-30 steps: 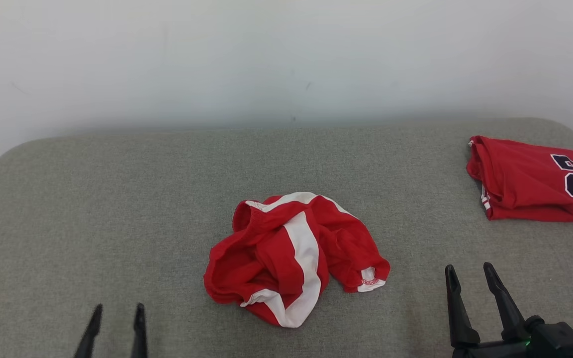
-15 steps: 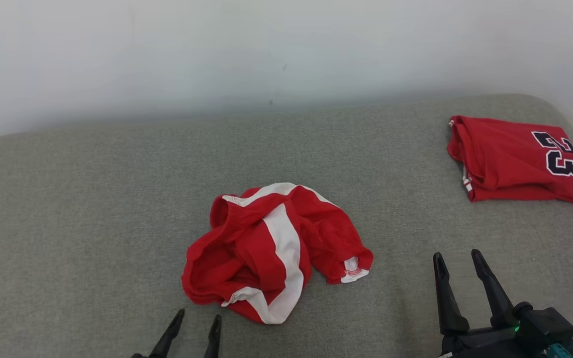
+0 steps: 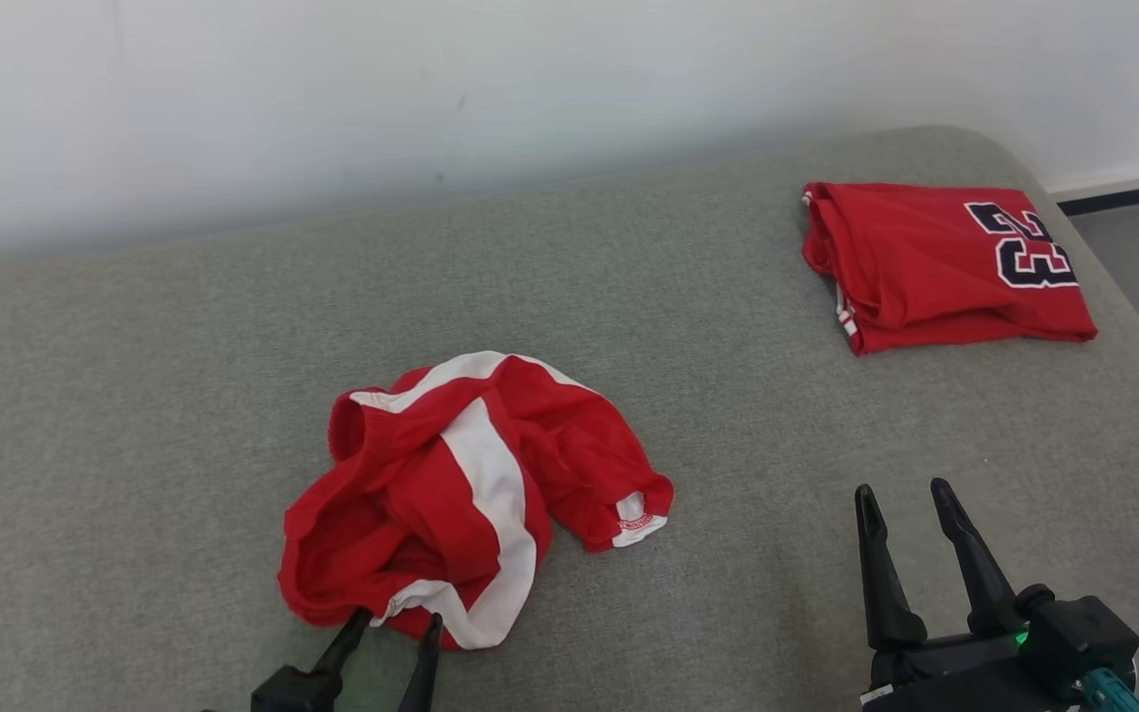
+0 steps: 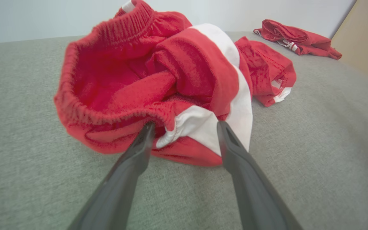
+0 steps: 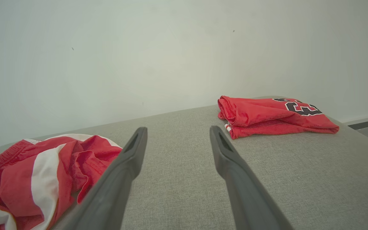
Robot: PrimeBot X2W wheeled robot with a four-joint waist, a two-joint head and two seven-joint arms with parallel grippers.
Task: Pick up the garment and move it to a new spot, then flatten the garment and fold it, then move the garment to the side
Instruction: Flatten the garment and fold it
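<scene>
Directly ahead of left gripper [image 3: 398, 616]: crumpled red garment [image 3: 461, 494] with white stripe, lying mid grey woven cushion [image 3: 134, 376]. Left jaws spread, empty, tips at heap's near edge by elastic waistband. Heap's long axis: near-left to far-right. Right gripper [image 3: 902, 488] spread, empty, well apart. Soft limp knit. Folded numbered jersey [image 3: 935, 267] far right.

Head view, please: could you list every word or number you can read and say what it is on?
"23": dark white-edged numerals on the folded red jersey, seen sideways.
Red lettering on the white hem band of the crumpled red shorts: too small to read.
</scene>
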